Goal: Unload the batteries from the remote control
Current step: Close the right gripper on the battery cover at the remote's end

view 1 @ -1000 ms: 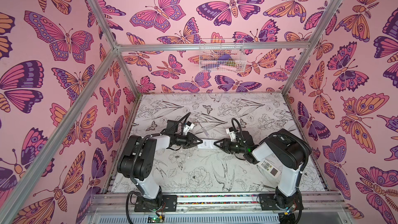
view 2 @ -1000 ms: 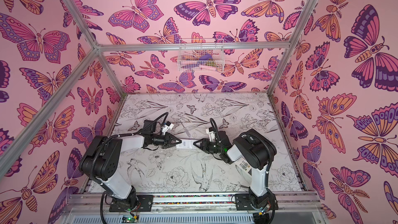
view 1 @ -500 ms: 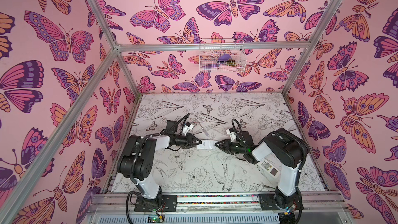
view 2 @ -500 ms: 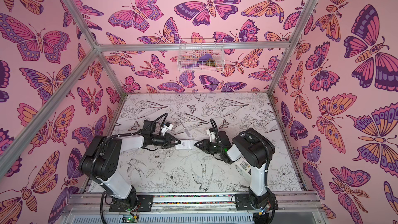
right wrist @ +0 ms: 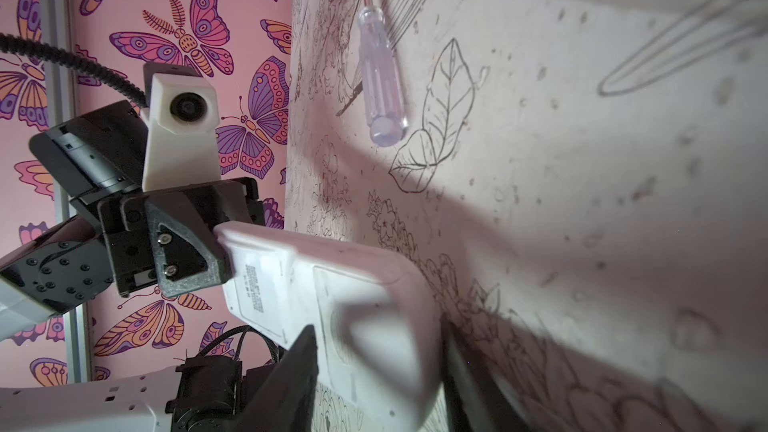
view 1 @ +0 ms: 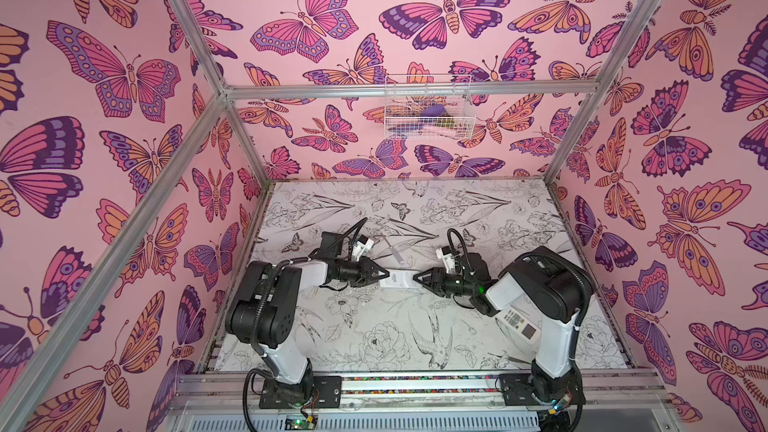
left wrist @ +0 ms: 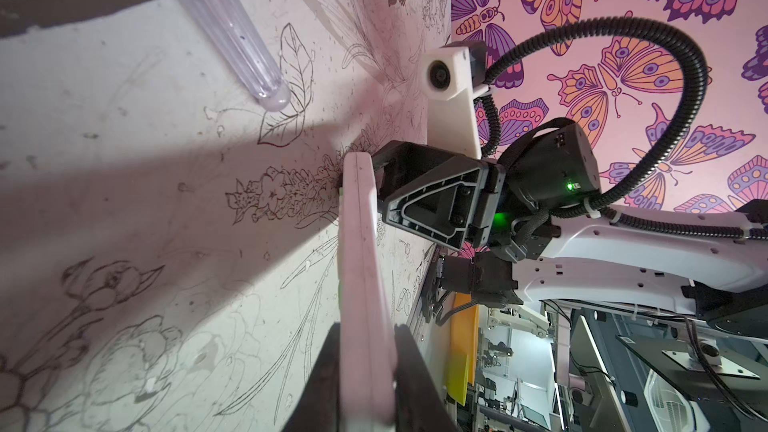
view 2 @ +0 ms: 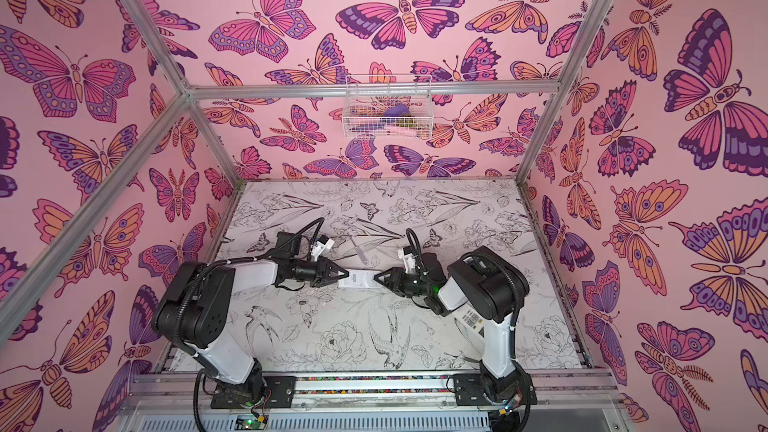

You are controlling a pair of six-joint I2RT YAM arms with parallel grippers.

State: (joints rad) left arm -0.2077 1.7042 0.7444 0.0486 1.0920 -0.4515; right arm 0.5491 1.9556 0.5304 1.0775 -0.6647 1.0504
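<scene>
Reaching in from 9 o'clock, the left gripper (view 1: 384, 275) is clamped on the broad faces of a white remote (view 1: 401, 279), which is held back-up over the middle of the table (view 1: 374, 338). Beyond that arm at 9 o'clock, the table's edge runs close along the butterfly wall, leaving little room. Toward 6 o'clock a wide bare stretch reaches the front rail (view 1: 415, 384). Toward 12 o'clock the surface is open up to the back wall, apart from a clear-handled screwdriver (view 1: 392, 248) lying just past the remote. A printed label (right wrist: 253, 288) sits on the remote's back, its lines too small to read. The batteries show in no view. From 3 o'clock the right gripper (view 1: 417, 278) has its jaws astride the remote's other end, fingers (right wrist: 299, 367) over and under its broad faces; whether they press I cannot tell. At 4 o'clock, under the right arm, a second remote (view 1: 517, 322) lies face-up near the table's right edge, its button legends unreadable.
</scene>
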